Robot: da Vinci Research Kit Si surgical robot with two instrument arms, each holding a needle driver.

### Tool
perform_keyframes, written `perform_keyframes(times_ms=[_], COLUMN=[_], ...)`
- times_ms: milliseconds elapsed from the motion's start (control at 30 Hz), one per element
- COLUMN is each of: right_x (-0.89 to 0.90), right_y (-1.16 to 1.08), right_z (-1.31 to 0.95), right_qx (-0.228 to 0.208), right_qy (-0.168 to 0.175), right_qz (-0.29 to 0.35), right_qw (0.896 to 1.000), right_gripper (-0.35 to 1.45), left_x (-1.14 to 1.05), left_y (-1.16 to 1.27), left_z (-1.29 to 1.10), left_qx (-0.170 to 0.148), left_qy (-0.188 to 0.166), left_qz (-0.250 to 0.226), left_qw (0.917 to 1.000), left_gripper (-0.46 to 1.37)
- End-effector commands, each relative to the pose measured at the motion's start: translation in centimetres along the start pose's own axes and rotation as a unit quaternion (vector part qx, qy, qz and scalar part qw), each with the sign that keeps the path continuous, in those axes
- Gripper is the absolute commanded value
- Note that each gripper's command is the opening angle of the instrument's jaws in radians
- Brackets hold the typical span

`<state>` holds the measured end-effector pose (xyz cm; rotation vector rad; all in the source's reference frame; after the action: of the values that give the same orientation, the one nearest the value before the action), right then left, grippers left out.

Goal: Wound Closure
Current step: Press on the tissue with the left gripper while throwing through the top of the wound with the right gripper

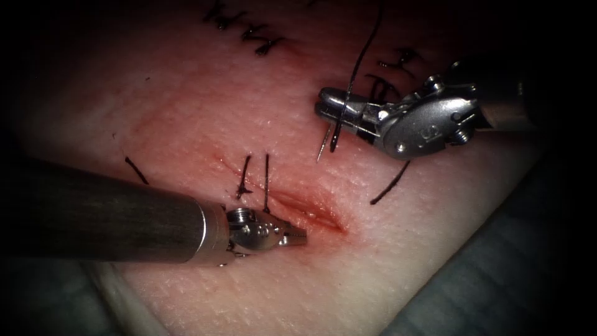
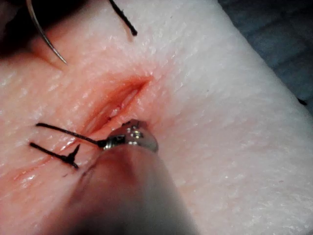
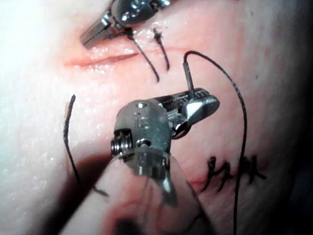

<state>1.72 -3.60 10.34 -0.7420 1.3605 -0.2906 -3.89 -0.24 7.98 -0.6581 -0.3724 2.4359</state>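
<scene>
A: What carries everything here?

B: A dark grey-blue surface [image 1: 497, 274], seen at the lower right of the endoscope view.

A: And what lies on it?

B: The tissue [image 1: 385, 274], a pale pink slab. Its straight edge runs diagonally across the grey-blue surface, which also shows beside the slab in the left wrist view.

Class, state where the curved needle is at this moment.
In the endoscope view the needle is held above the tissue, right of the cut, by the right hand, clear of the tissue surface.
</scene>
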Motion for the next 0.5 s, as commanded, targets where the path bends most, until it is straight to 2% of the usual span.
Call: perform_keyframes(times_ms=[33,500], right_x=[0.01,0.07], right_y=[0.0,-0.01], right_z=[0.0,0.02], right_qx=[-0.004,-0.01], right_qy=[0.001,0.013], right_qz=[-0.003,-0.012], right_qw=[1.0,1.0], right_gripper=[-0.35,-0.35], left_x=[0.0,0.01], left_y=[0.0,-0.03], left_z=[0.0,0.0], left_qx=[-0.006,-0.006], left_qy=[0.0,0.0], left_qz=[0.0,0.001], left_qw=[1.0,1.0], left_gripper=[-0.35,-0.35])
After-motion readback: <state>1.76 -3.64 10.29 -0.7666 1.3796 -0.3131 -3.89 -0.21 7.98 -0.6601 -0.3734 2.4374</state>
